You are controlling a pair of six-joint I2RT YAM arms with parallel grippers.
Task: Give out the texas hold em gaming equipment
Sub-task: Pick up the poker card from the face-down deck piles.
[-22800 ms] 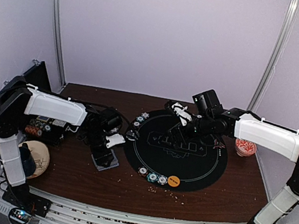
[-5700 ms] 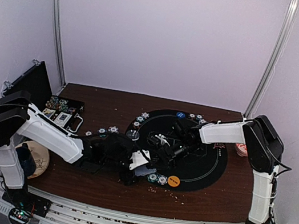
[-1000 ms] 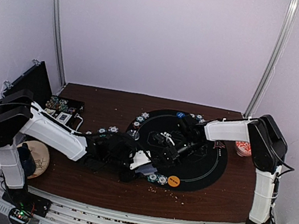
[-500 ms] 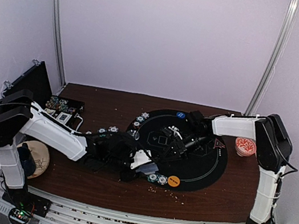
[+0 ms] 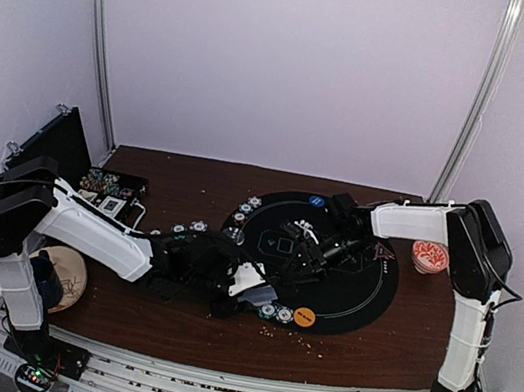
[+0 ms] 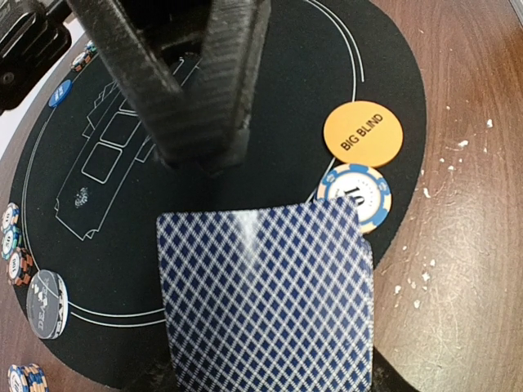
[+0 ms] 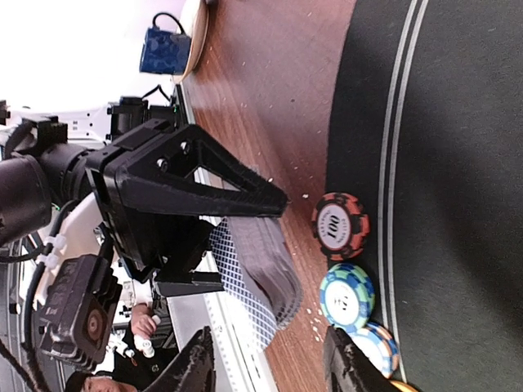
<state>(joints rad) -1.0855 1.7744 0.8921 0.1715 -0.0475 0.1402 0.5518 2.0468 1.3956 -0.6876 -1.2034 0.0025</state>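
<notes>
My left gripper (image 5: 243, 283) is shut on a deck of blue-checked playing cards (image 6: 265, 294), held low over the mat's near-left rim. The deck (image 7: 255, 269) also shows in the right wrist view, clamped under a black finger (image 7: 204, 175) of the left gripper. My right gripper (image 7: 270, 366) stands open with nothing between its fingertips, a short way beyond the deck over the black mat (image 5: 363, 285). Its dark fingers (image 6: 233, 82) hang above the deck in the left wrist view. An orange Big Blind disc (image 6: 363, 133) and a blue-white chip (image 6: 356, 192) lie beside the deck.
A red chip (image 7: 339, 226) and a teal chip (image 7: 347, 296) sit on the mat's edge. More chips (image 6: 12, 245) and a dealer disc (image 6: 46, 292) line its left rim. A red-white bowl (image 5: 430, 255) is at right, an open chip case (image 5: 105, 194) and a wooden plate (image 5: 61, 272) at left.
My right gripper has drawn back from the deck toward the mat's middle and its jaws have opened. The left gripper and the deck have stayed put.
</notes>
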